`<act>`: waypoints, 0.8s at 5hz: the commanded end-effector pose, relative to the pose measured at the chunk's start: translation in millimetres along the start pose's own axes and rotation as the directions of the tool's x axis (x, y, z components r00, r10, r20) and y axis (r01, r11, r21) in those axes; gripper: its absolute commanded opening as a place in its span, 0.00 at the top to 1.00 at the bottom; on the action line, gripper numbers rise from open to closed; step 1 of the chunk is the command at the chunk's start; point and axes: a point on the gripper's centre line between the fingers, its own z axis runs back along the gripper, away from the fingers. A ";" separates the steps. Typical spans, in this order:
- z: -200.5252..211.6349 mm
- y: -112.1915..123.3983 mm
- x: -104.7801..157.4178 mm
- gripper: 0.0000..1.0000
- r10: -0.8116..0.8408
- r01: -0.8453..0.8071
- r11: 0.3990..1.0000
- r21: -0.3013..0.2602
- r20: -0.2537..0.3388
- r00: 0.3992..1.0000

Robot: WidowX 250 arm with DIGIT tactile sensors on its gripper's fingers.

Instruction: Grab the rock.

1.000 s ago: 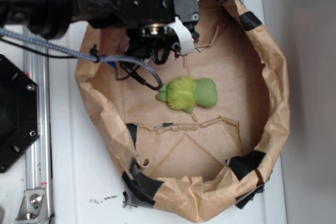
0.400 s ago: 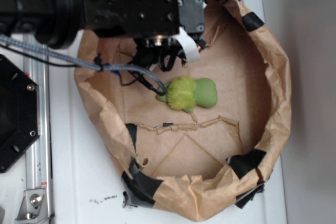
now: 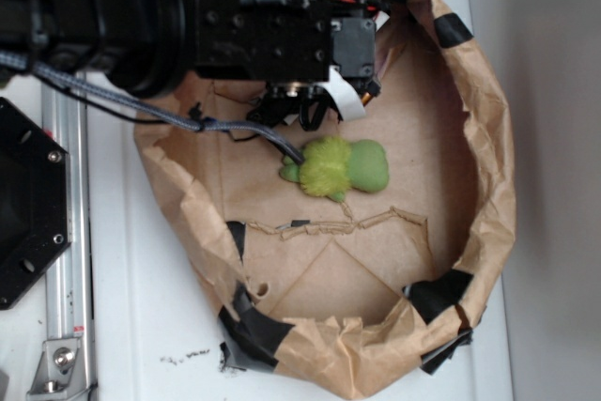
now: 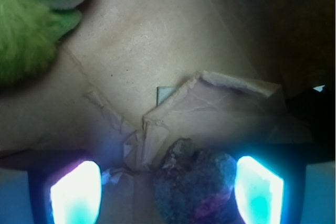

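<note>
Mottled rock sits between gripper fingers.

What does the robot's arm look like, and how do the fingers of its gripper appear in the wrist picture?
The arm is made of black, boxy and round segments with visible screws. A grey braided cable hangs below it, red and teal wires run along the top, and a white flat ribbon curls under the wrist. In the wrist view, the gripper fingers glow bright cyan-white in dark frames.
</note>
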 end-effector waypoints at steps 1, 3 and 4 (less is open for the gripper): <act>-18.1 0.6 -6.7 1.00 0.040 -0.041 0.999 -0.028 -0.035 0.999; -20.0 0.9 -7.4 1.00 0.057 -0.058 0.998 -0.019 -0.047 0.997; -18.4 0.5 -8.0 1.00 0.062 -0.062 0.998 -0.013 -0.048 0.997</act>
